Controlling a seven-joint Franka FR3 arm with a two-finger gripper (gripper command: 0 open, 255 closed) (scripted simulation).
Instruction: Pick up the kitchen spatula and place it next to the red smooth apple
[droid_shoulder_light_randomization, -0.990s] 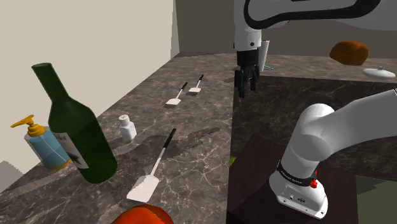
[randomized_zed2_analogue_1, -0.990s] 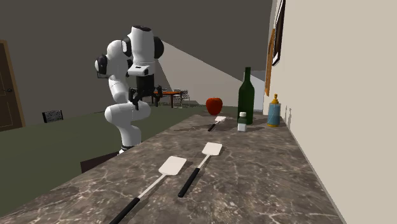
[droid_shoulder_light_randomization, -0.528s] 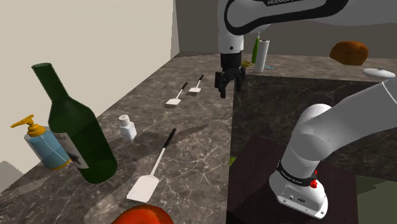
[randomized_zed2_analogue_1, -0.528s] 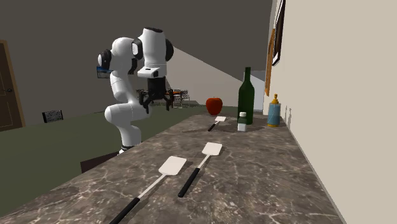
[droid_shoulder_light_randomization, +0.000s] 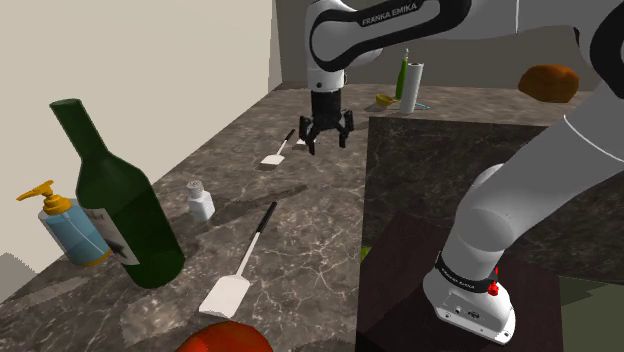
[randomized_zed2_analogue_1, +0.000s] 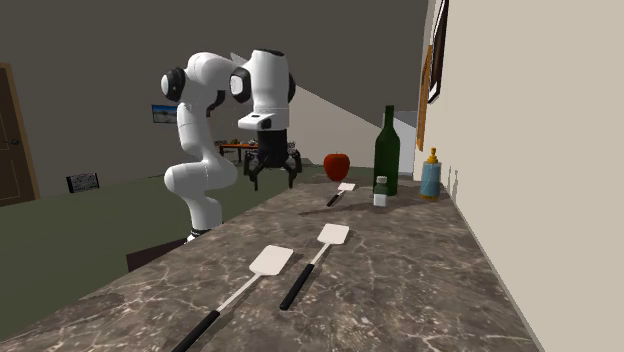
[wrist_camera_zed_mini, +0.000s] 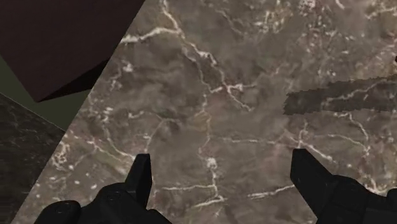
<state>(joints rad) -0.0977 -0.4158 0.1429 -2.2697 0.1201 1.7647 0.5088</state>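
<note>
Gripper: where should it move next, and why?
Probably slide the open gripper sideways until it hangs over a far spatula. Right now it hovers above bare counter, with nothing between its fingers to grab.

Polished dark marble countertop w/ white veins; glossy green glass bottle; matt blk hand.

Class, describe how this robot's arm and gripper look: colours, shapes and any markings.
The arm is built of rounded white shells with dark joints. One dark band carries white lettering, FRANKA EMIKA. A black ring with a red tab circles its base. The gripper is all black, with two blocky fingers.
</note>
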